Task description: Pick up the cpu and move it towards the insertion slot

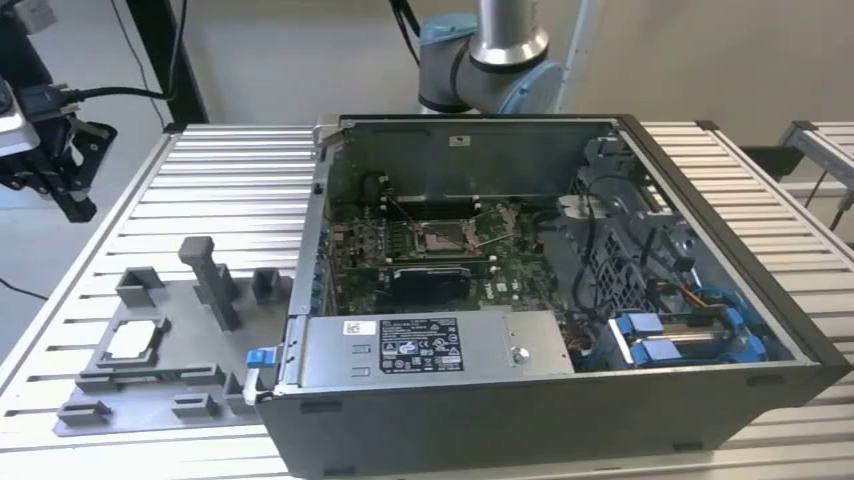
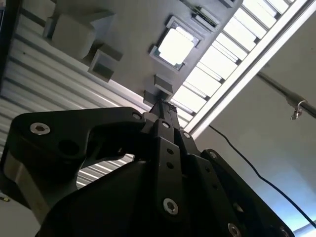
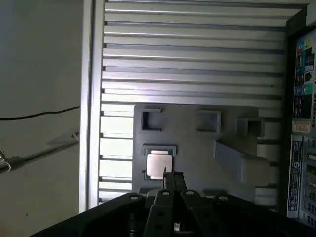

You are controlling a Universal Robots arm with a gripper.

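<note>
The cpu (image 1: 134, 340) lies flat, silvery top up, in a square recess of the grey fixture plate (image 1: 160, 395) on the exterior view's left. Both wrist views show the cpu (image 2: 175, 46) (image 3: 159, 164) just beyond the fingertips. My gripper (image 1: 74, 200) hangs high over the table's edge on the exterior view's left, well above the cpu and apart from it. In both wrist views my gripper (image 2: 162, 104) (image 3: 170, 177) has its fingers pressed together with nothing between them. The insertion slot (image 1: 445, 237), a shiny metal frame, sits on the motherboard inside the open computer case (image 1: 694, 385).
Upright grey posts and blocks (image 1: 214, 285) stand on the fixture plate near the cpu. The case's walls rise around the motherboard, with a power supply box (image 1: 427, 345) and cables (image 1: 667, 300) inside. The ribbed aluminium table (image 1: 227, 190) stretches behind the plate.
</note>
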